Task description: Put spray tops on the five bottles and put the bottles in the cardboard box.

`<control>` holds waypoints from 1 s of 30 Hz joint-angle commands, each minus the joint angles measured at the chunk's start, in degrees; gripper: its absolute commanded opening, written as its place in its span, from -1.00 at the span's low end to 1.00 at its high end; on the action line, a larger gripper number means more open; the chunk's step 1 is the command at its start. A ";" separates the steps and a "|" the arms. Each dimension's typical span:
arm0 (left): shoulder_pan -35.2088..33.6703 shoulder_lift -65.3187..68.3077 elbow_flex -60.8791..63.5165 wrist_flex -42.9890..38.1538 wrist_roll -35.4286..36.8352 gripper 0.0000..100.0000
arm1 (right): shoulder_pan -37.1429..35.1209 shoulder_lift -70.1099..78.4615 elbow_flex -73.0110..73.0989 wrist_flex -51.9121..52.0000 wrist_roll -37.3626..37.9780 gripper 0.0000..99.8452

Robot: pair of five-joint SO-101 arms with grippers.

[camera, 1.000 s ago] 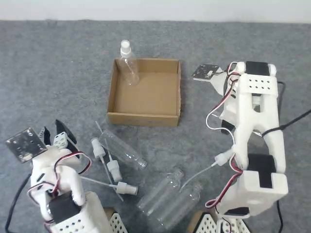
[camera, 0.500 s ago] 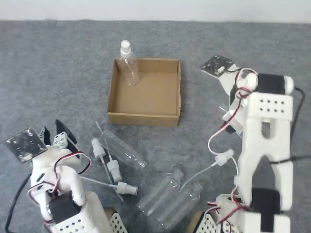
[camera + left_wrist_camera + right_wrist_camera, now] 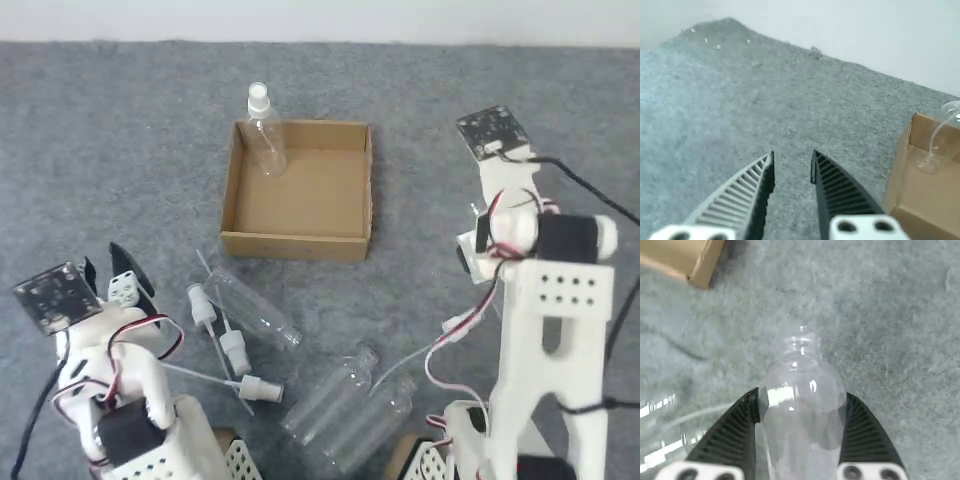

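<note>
Right gripper: clamped on a clear bottle that has no spray top. One finger sits on each side of the body just below the shoulder, and the open neck points away from the wrist, above the grey carpet. A corner of the cardboard box lies beyond it. The glints at the edge of this view appear to be another bottle, though too little shows to be sure. Left gripper: empty, fingers a narrow gap apart, held over bare carpet at the near left of the table, well apart from the box. The box stands open near the middle of the table. One capped bottle, spray top fitted, stands tilted in the box's far left corner with its top above the rim. In front of the box, one uncapped bottle lies alone on the carpet. Three loose spray tops with long tubes lie just beside it on the left arm's side. A pair of uncapped bottles lies side by side, touching, nearer the arms' bases. A fourth loose spray top lies near the right arm, its tube running toward the pair.
</note>
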 commanded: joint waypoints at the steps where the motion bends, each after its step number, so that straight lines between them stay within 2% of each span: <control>1: 0.18 -0.26 -5.32 -1.32 -4.92 -0.77 | 0.57 -5.76 3.52 -5.58 -4.31 -0.86; 5: 1.85 -0.18 -8.31 0.79 -10.20 -0.77 | 2.77 -8.57 8.97 -10.51 -5.98 -0.86; 11: 14.33 -0.18 -13.41 10.90 -20.40 -0.77 | 7.69 -11.38 12.84 -13.67 -6.95 -0.86; 15: 18.73 -0.18 -15.96 15.74 -23.56 -0.77 | 10.15 -12.09 14.15 -14.99 -7.12 -0.86; 25: 19.78 0.09 -16.04 22.51 -32.70 -0.77 | 11.12 -12.09 20.40 -21.41 -9.32 -0.86; 30: 19.78 9.05 -17.19 22.33 -36.13 -0.77 | 11.12 -11.65 20.57 -21.41 -9.41 -0.86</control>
